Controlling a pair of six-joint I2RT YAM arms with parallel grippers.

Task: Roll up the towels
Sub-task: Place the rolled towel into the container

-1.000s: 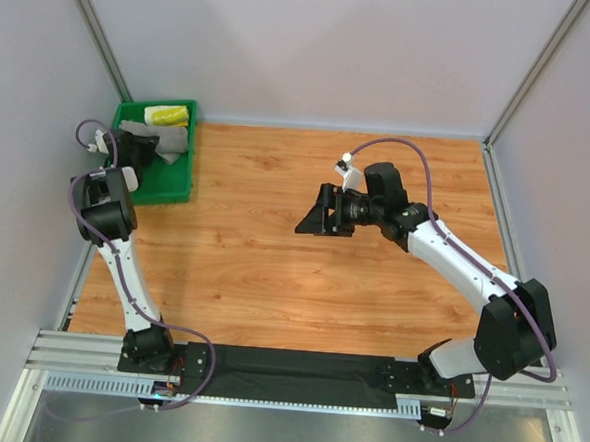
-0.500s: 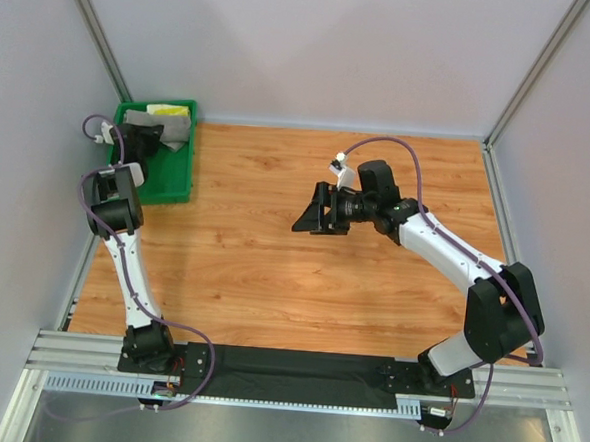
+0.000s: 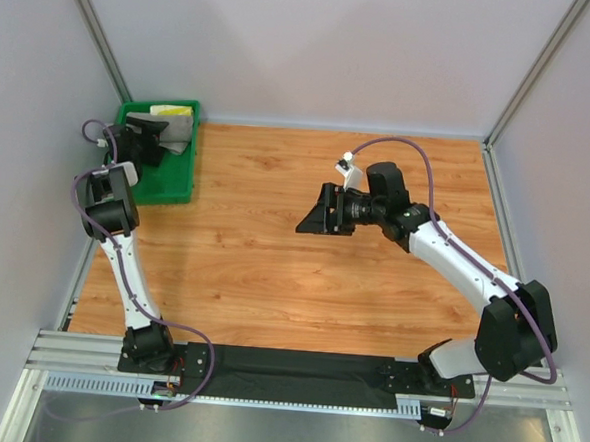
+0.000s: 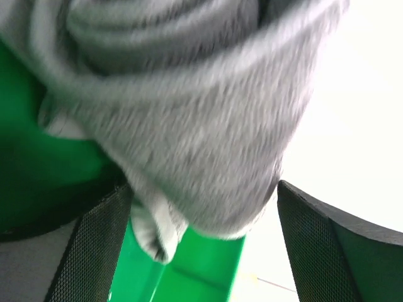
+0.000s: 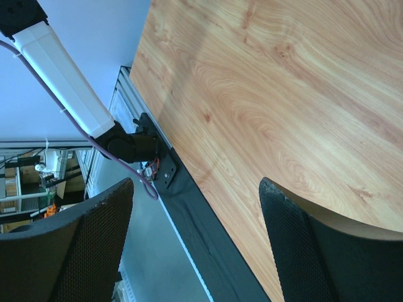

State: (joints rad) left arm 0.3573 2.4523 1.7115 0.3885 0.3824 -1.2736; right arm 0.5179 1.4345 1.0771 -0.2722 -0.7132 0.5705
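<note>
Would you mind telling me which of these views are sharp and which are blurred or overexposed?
Left wrist: the grey towel is smeared with blur close to the lens, and the background on the right is blown out to white. Right wrist: the wooden table is sharp, with a faint curved shadow. Top external: evenly lit and in focus, shadows soft.

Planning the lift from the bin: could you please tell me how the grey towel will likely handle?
The grey terry towel is bunched in soft folds, so probably floppy. Its fuzzy pile likely grips rather than slips.
</note>
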